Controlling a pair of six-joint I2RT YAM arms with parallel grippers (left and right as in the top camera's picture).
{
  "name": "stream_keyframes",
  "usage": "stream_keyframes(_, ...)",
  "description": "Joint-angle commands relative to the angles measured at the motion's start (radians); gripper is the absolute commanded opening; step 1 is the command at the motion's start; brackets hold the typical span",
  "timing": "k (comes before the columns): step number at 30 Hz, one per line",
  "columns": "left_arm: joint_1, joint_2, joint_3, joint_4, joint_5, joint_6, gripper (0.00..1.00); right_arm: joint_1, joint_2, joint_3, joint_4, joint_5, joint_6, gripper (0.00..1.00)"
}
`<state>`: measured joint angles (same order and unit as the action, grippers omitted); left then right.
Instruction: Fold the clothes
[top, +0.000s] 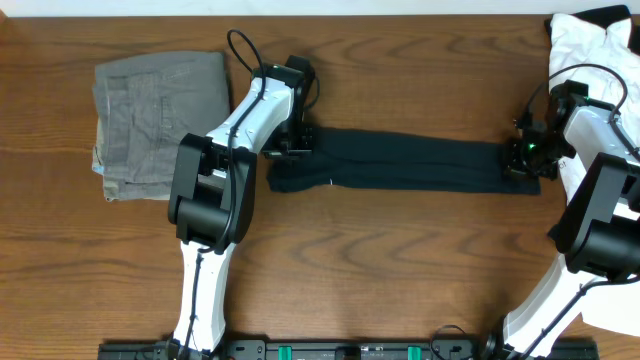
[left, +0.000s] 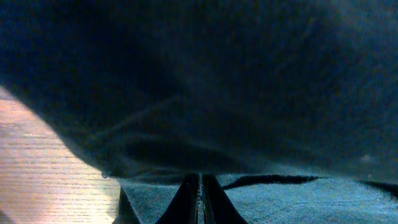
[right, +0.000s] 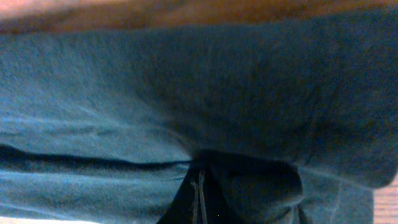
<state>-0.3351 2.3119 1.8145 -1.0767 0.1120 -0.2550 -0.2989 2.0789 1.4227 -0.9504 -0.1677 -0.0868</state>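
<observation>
A brown wooden table seen from above. A black T-shirt lies across its middle, folded into a long narrow strip running left to right. The left end effector is pressed together, pinching the strip's left end. The right end effector is likewise closed, pinching the right end. Folded grey-green trousers sit at the far left. A crumpled white garment lies in the far right corner.

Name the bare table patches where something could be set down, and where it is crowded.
Free: the table from shirt to near edge; the strip behind the shirt, trousers to white garment. Crowded: both shirt ends, at left gripper and right gripper.
</observation>
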Motion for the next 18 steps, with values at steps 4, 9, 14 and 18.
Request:
stream_keyframes(4, 0.011, 0.003, 0.042, 0.003, -0.053, 0.032, 0.06, -0.011, -0.009, 0.052, 0.011, -0.131, -0.004, 0.15)
stream_keyframes(9, 0.010, -0.089, 0.067, 0.016, -0.053, 0.037, 0.06, -0.011, -0.009, 0.168, -0.059, -0.219, -0.004, 0.16)
stream_keyframes(14, 0.010, -0.143, 0.067, 0.070, -0.044, 0.033, 0.06, -0.013, -0.008, 0.193, -0.060, -0.124, -0.002, 0.12)
stream_keyframes(18, 0.010, -0.138, 0.028, 0.169, -0.006, 0.033, 0.07, -0.015, -0.005, 0.172, -0.036, -0.018, 0.011, 0.06)
